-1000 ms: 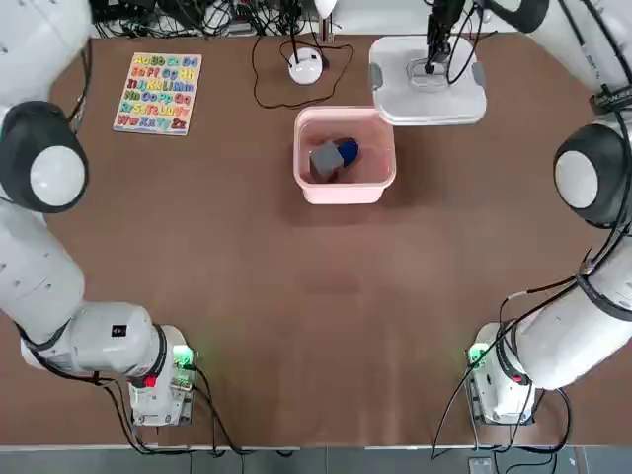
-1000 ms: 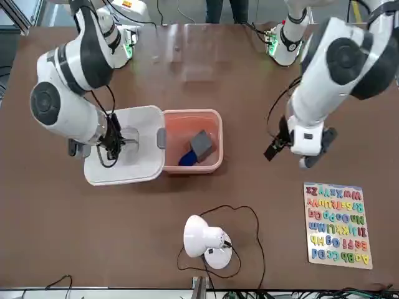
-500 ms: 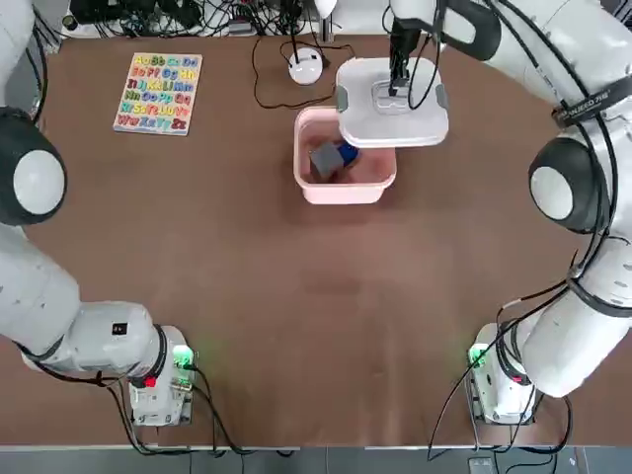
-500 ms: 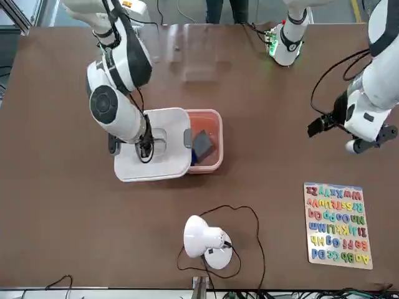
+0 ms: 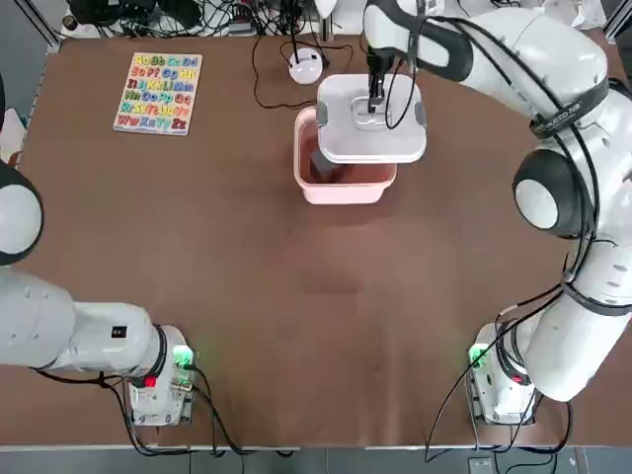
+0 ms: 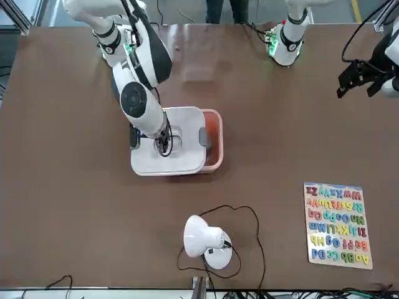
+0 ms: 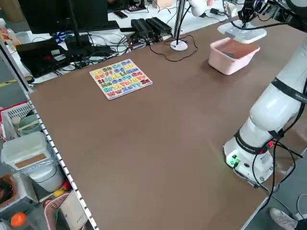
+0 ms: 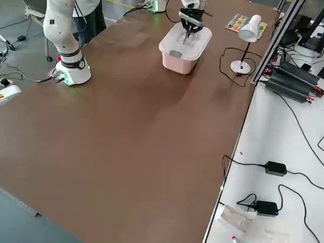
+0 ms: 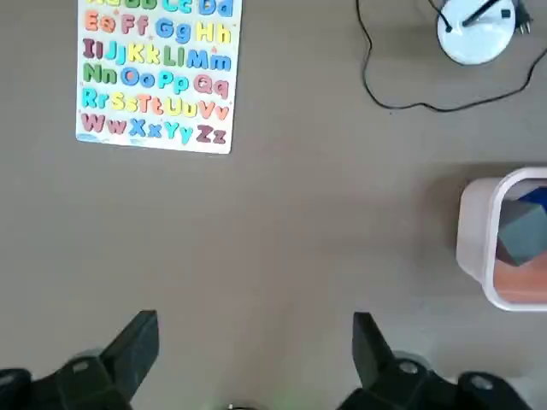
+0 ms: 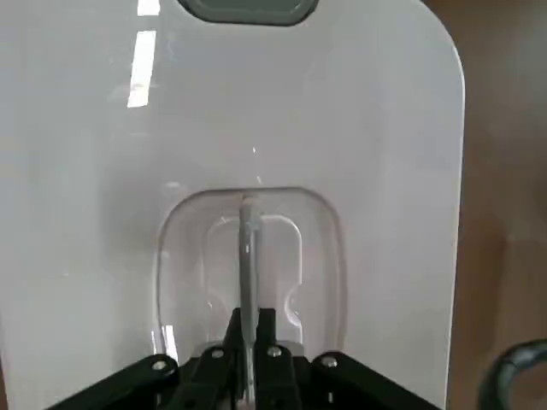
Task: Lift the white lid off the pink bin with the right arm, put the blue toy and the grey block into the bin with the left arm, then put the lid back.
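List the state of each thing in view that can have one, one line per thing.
White lid: held over part of the bin, not seated
Pink bin: upright, partly uncovered
Grey block: inside the bin
Blue toy: inside the bin
Right claw: shut on the lid's handle
Left claw: open, away from the bin, holding nothing

On your brown worktop (image 5: 296, 326), an alphabet board (image 5: 158, 94) lies flat near the far-left corner. Toward the far edge, you have a white lamp (image 6: 202, 237) with its cable looping around it. Beyond that edge sit tangled cables (image 5: 212, 18).
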